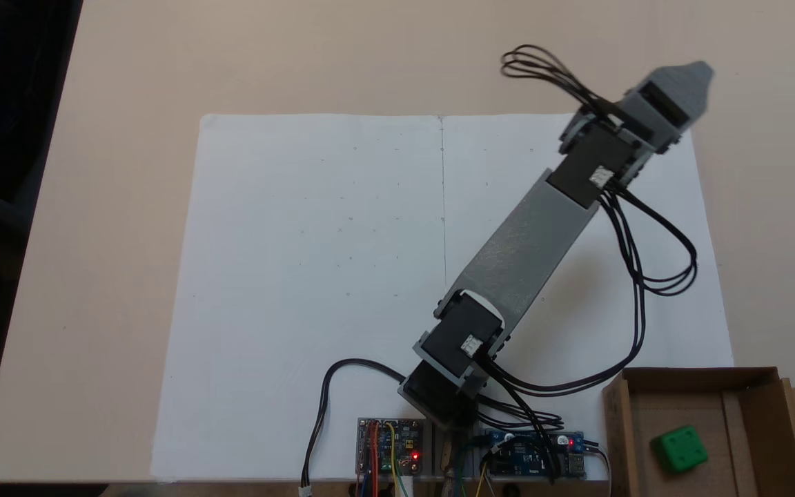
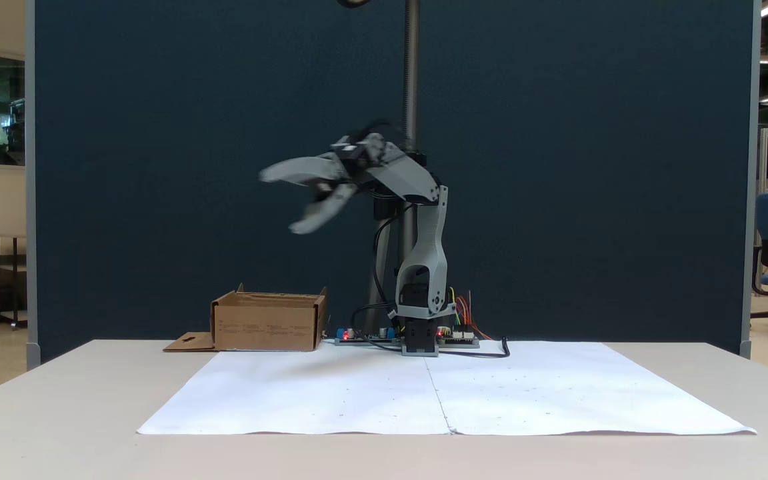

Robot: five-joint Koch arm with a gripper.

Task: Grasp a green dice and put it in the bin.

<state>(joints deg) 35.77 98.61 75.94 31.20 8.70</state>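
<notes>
Lying inside the bin [image 1: 749,404], the green dice [image 1: 679,448]; fingers [image 2: 311,217] blurred, spread.

A small bright green dice [image 1: 679,449] with rounded edges and sunken pips is seen lying on the floor of the bin [image 1: 673,407], slightly turned against the walls. The bin, a shallow brown cardboard box, is set at the near right corner in a fixed view; a flap with a hang-hole cutout is folded out flat.
</notes>
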